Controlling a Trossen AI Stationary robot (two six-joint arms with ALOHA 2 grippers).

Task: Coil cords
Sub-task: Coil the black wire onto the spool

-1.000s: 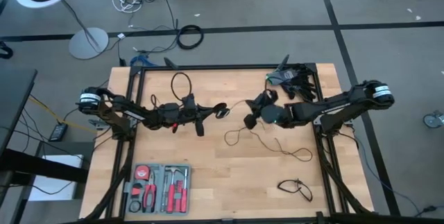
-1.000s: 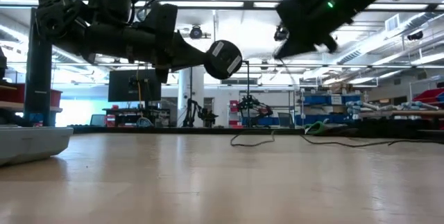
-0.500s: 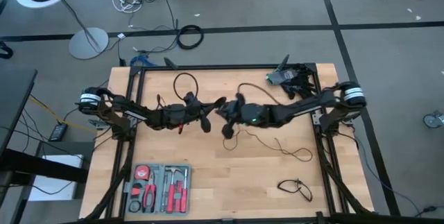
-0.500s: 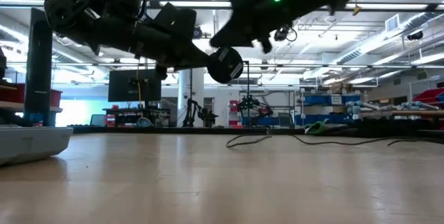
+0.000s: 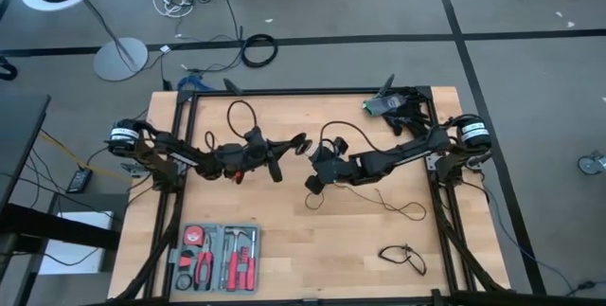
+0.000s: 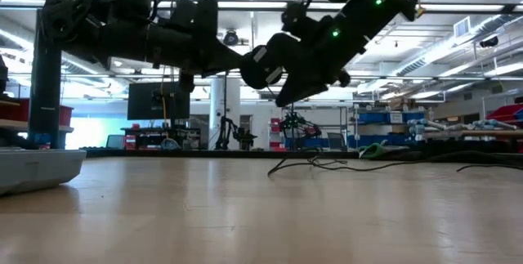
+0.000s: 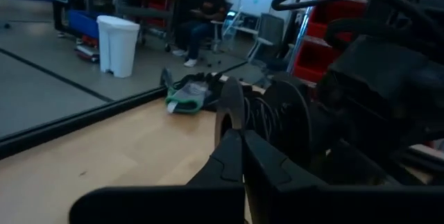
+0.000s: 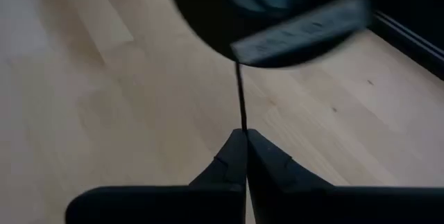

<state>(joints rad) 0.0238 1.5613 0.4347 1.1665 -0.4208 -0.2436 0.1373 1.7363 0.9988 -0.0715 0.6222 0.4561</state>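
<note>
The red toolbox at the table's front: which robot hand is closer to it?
Left. The left gripper hangs over the table's middle, a bit rightward and behind the toolbox. The right gripper is farther to the toolbox's right.

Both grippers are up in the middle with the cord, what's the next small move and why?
Probably open the right gripper, shut on the cord, and draw it away from the disc held by the left gripper, to take a new grip on the cord; much cord still trails loose on the table.

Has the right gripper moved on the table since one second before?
Yes. In the high view the right gripper has moved leftward, away from the table's right frame rail, toward the left gripper, shut on the cord.
</note>
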